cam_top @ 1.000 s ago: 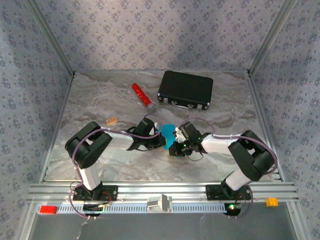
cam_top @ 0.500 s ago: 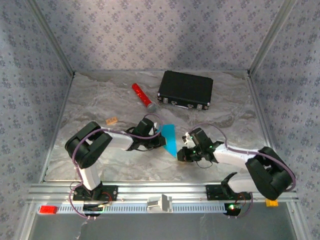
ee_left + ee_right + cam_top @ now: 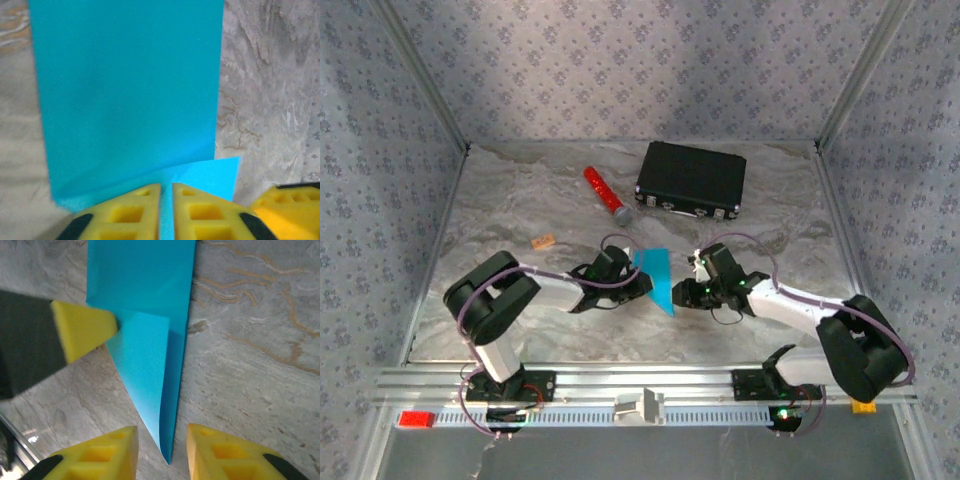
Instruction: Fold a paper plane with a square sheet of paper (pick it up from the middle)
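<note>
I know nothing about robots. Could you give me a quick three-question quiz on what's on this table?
1. True or false: the red cylinder lies on top of the black case.
2. The right claw is: A) shut tight; B) open, with the pointed tip of the paper between its jaws; C) holding the red cylinder.
3. Fill in: the paper is coloured ____.
Key: 1 false; 2 B; 3 blue.

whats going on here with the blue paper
Two robot arms are folding the blue paper into a plane on the table. The paper lies flat and partly folded, narrowing to a point at one end. The left gripper has its fingers almost together at the paper's edge; whether it pinches it is unclear. The right gripper is open, with the pointed tip between its fingers.
</note>
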Controlling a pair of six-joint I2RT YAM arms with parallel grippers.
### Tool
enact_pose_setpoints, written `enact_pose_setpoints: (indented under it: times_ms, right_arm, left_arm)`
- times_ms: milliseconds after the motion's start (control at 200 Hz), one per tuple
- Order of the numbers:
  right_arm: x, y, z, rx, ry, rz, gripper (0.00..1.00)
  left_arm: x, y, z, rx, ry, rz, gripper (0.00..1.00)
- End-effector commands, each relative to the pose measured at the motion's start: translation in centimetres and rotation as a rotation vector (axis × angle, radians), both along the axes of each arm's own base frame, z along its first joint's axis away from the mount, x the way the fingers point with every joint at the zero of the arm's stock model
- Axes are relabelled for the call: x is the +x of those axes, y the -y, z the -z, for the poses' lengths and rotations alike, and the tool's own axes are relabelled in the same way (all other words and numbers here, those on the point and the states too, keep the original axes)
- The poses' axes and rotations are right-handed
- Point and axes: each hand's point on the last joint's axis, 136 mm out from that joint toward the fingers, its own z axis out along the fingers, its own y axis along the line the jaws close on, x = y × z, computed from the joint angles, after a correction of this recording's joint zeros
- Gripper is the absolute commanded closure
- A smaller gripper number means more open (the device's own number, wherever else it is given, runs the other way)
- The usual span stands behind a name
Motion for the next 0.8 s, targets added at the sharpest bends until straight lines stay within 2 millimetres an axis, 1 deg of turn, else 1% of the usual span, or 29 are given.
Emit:
enact_pose_setpoints:
  times_ms: [0,50,125,275,460,595,665,735,795]
  right_arm:
    - [1.2,-1.0,-0.4,0.028,-0.006,0.027,0.65]
    - [1.5,-1.3,-0.5,0.038,-0.004,0.029,0.65]
    - [2.1,-1.8,-0.6,0.051,-0.002,0.035,0.64]
    - [3.1,-2.4,-0.5,0.047,0.001,0.039,0.65]
    - [3.7,-2.7,-0.4,0.041,-0.001,0.029,0.74]
    - [3.7,-2.7,-0.2,0.046,-0.004,0.018,0.83]
    - [3.7,-2.7,-0.5,0.054,0.004,0.007,0.85]
    - [3.6,-2.6,-0.7,0.061,0.013,-0.006,0.87]
    - [3.5,-2.5,-0.9,0.071,0.007,-0.010,0.88]
  left_arm:
    - [-0.7,-1.1,-0.8,0.063,0.030,0.017,0.80]
    - [-0.6,-1.3,-1.5,0.076,0.055,0.029,0.75]
    - [-0.4,-1.9,-2.0,0.087,0.074,0.039,0.71]
    - [0.3,-3.5,-2.1,0.072,0.062,0.029,0.69]
    - [1.0,-4.8,-2.3,0.051,0.050,0.023,0.67]
    - [1.2,-5.1,-2.3,0.028,0.041,0.014,0.64]
    - [1.3,-5.0,-2.5,0.008,0.033,0.018,0.63]
    - [1.5,-4.8,-2.7,-0.013,0.029,0.025,0.60]
    - [1.6,-4.7,-2.7,-0.026,0.019,0.031,0.58]
